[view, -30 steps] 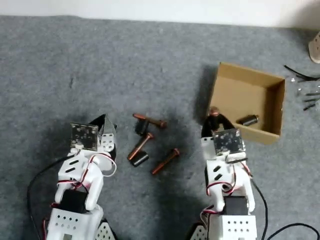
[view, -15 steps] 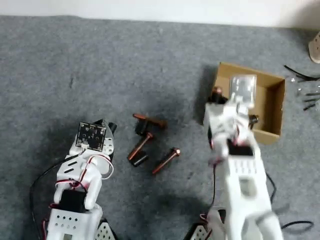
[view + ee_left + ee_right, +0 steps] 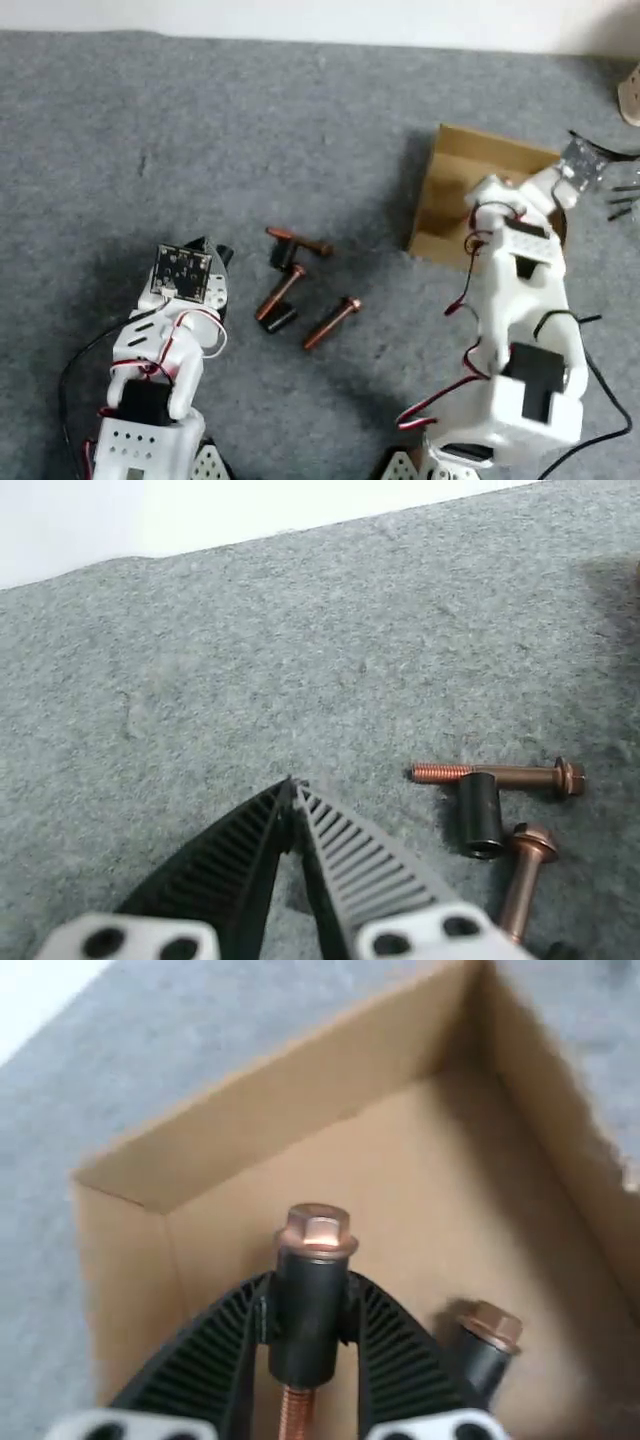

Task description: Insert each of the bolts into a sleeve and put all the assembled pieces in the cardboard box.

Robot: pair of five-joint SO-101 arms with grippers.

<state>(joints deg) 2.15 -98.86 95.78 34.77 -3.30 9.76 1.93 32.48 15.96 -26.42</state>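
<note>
My right gripper (image 3: pixel 308 1290) is shut on a bolt-in-sleeve piece (image 3: pixel 306 1325), its copper head (image 3: pixel 318 1230) sticking up, held above the floor of the cardboard box (image 3: pixel 250 1120). Another assembled piece (image 3: pixel 485 1345) lies inside the box. In the high view the right arm (image 3: pixel 520 260) stretches over the box (image 3: pixel 450 195). Three loose bolts (image 3: pixel 300 242) (image 3: pixel 280 292) (image 3: pixel 332 322) and two black sleeves (image 3: pixel 282 255) (image 3: pixel 278 318) lie mid-table. My left gripper (image 3: pixel 292 785) is shut and empty, hovering just left of a bolt (image 3: pixel 495 774) and a sleeve (image 3: pixel 480 815).
Grey carpet covers the table. Black cables and small parts (image 3: pixel 612 195) lie right of the box, and a pale object (image 3: pixel 630 95) sits at the far right edge. A white strip runs along the far side.
The right arm has swung from in front of the box out over it, carrying the assembled piece. The left arm shifted slightly, then kept still.
</note>
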